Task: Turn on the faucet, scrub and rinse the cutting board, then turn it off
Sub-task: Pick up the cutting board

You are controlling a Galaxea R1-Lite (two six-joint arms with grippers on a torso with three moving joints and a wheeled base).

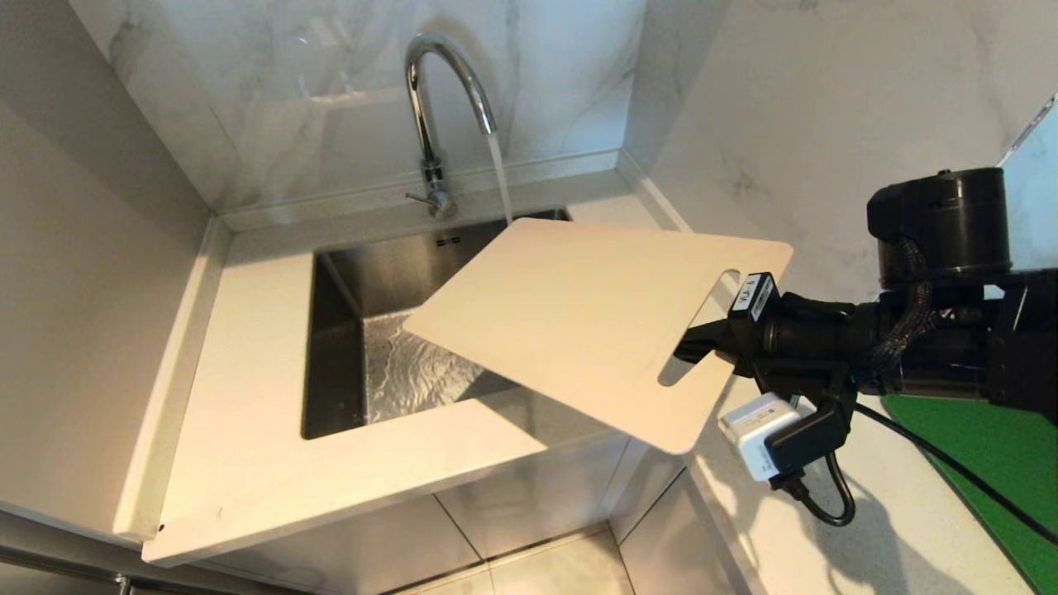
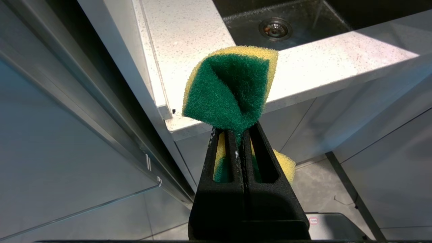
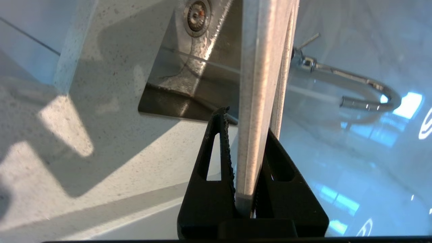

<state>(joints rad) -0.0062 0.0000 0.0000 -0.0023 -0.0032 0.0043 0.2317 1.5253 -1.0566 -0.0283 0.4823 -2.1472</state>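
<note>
meanwhile, the cutting board (image 1: pixel 579 322) was held tilted over the sink (image 1: pixel 335 330) under the running faucet (image 1: pixel 434 124), clamped by the right claw (image 1: pixel 702 343); a sponge (image 2: pixel 229 87) was clamped in the left claw (image 2: pixel 240 135).

A home kitchen: a steel sink (image 1: pixel 339 330) is sunk in a pale speckled stone desk (image 1: pixel 248 430), a chrome faucet (image 1: pixel 434 107) runs water, and marble wall panels (image 1: pixel 273 74) rise behind.

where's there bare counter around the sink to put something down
Bare countertop lies left of the sink, and a strip runs along its front edge. Behind it the faucet stands. The right side is crowded: the right end effector holds the cutting board there.
</note>
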